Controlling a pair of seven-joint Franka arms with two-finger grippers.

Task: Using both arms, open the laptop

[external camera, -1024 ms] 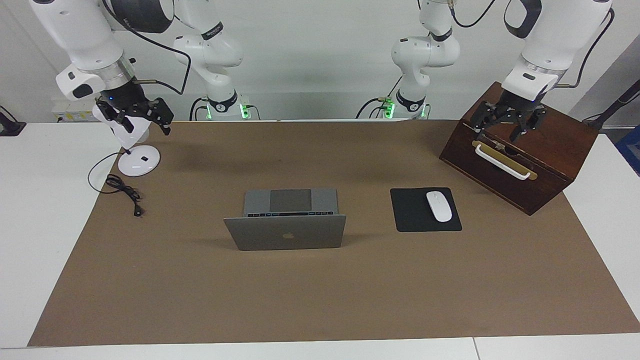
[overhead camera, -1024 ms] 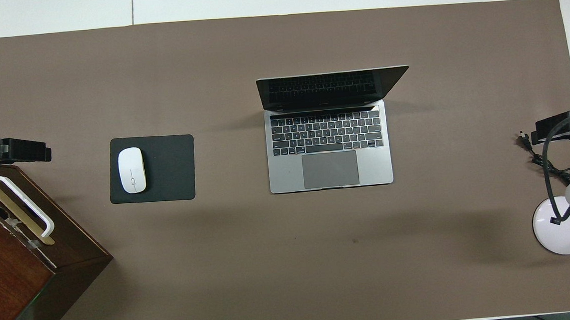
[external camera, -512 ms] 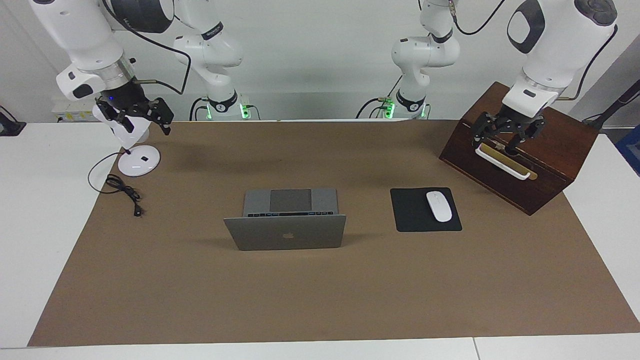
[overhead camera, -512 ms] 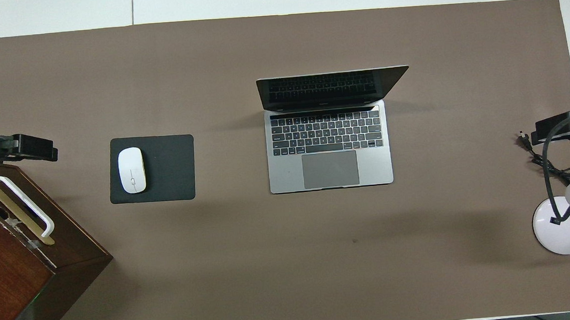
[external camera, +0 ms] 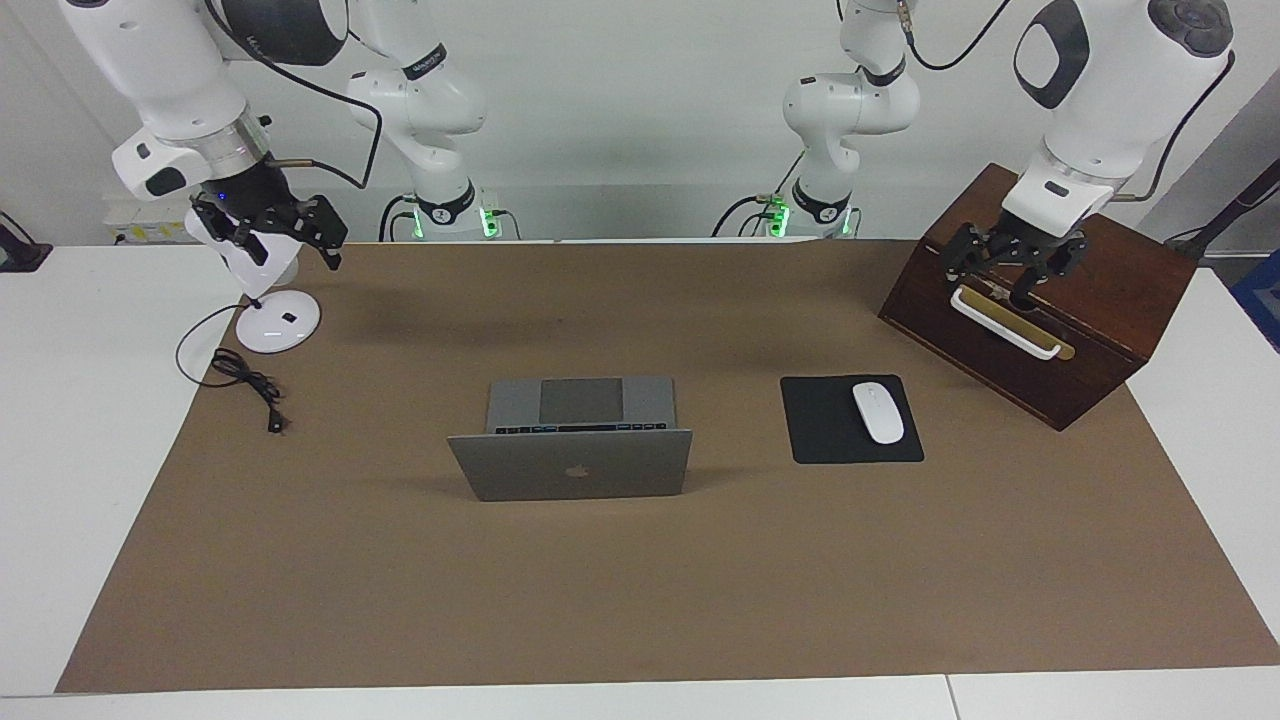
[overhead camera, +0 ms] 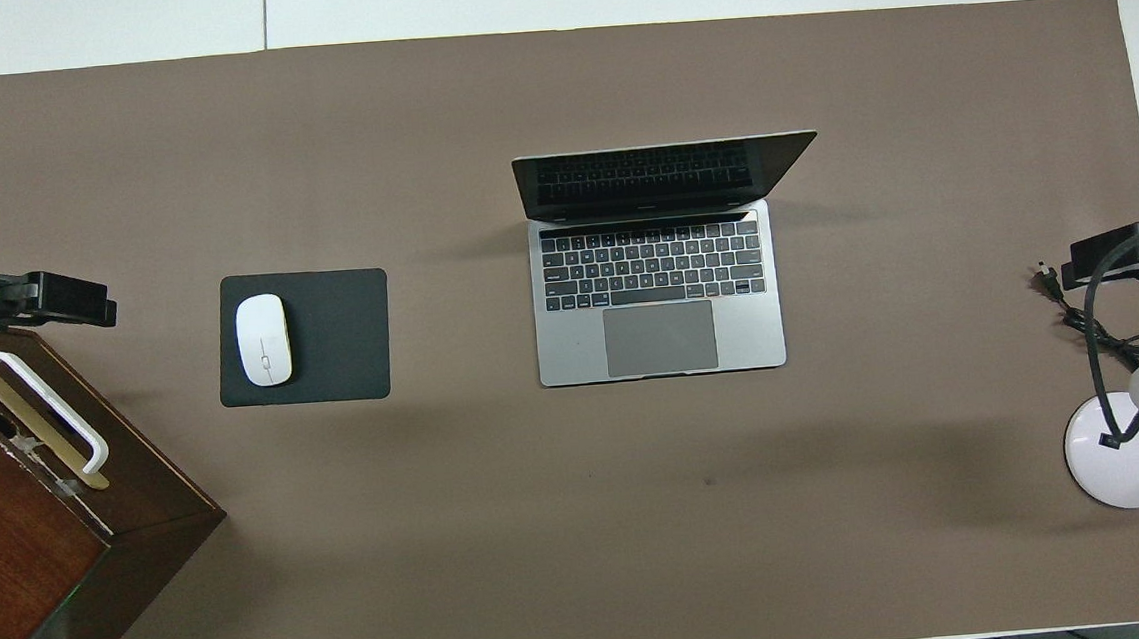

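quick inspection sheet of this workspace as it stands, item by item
Surface: brown mat on a white table.
Job's things: laptop mid-mat, lid raised, keyboard toward the robots.
Clutter: white mouse on black mouse pad; wooden box with white handle; white desk lamp.
Grippers: left gripper over the box; right gripper over the lamp; neither touches the laptop.
Cables: lamp cord coiled on the mat.
Surroundings: white wall, arm bases showing green lights.
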